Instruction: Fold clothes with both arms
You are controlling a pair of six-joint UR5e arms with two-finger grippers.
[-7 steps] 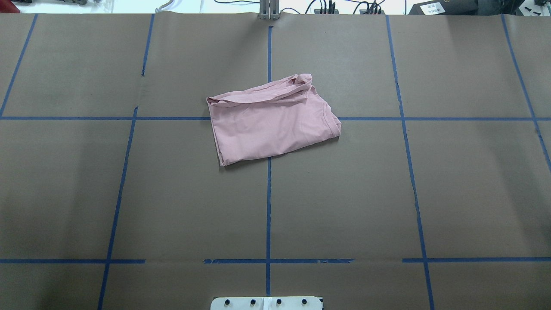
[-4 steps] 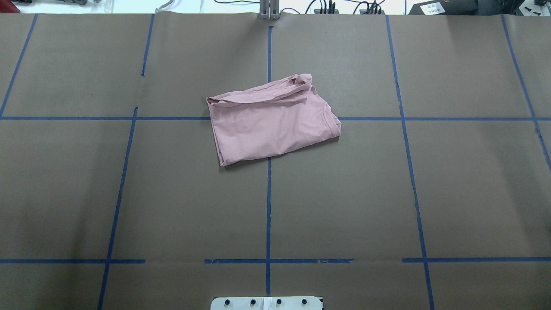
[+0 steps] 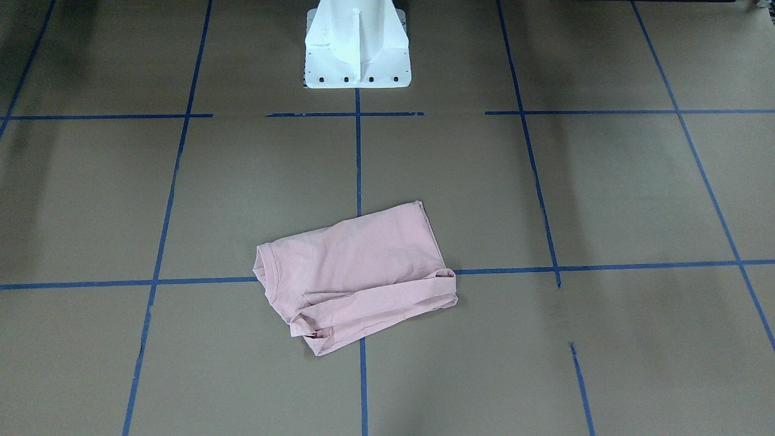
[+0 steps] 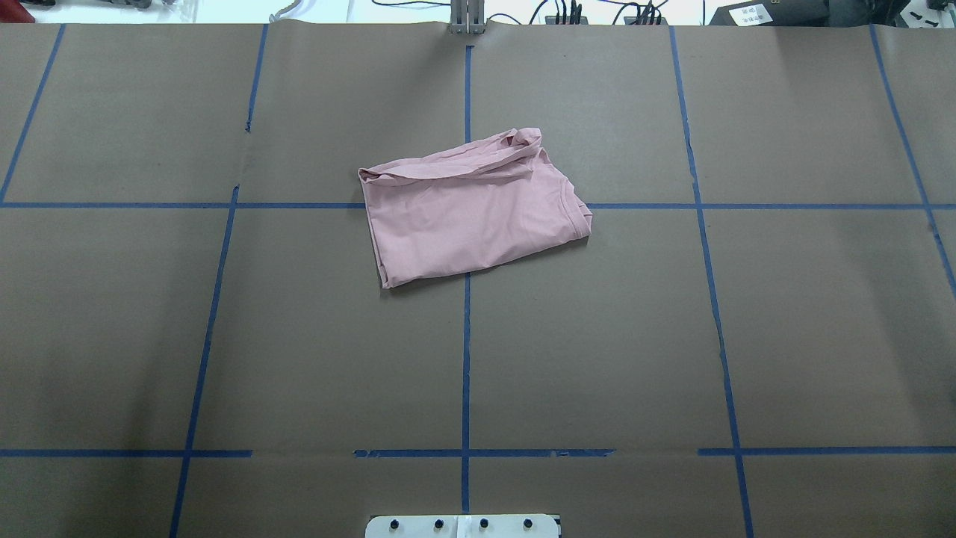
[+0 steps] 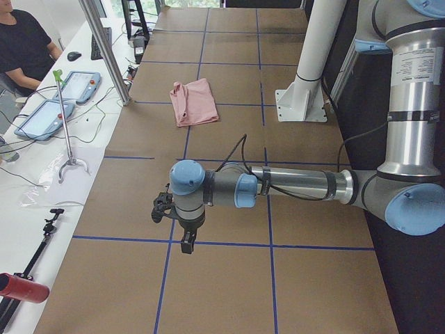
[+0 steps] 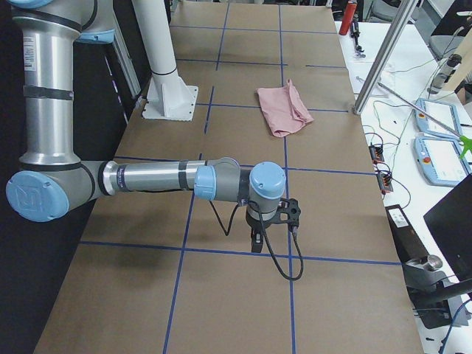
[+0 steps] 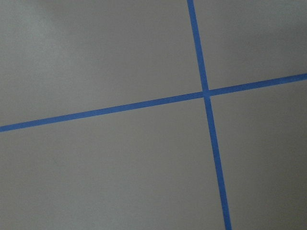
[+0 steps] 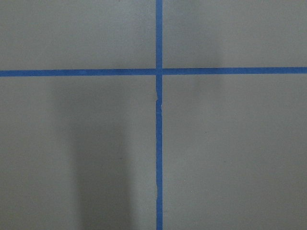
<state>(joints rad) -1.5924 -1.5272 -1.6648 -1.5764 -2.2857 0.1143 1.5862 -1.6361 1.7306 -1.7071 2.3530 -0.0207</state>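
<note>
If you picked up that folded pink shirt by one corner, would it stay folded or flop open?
It would probably flop. The T-shirt is thin cloth with its layers lying loose and wrinkled, so the fold would likely fall open. If pushed, it would likely bunch up rather than slide whole.

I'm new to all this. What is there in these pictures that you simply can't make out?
T-shirt: any print or tag, hidden inside its own folds in overhead and front-facing views.
Person: cut off by the exterior left view's edge.
</note>
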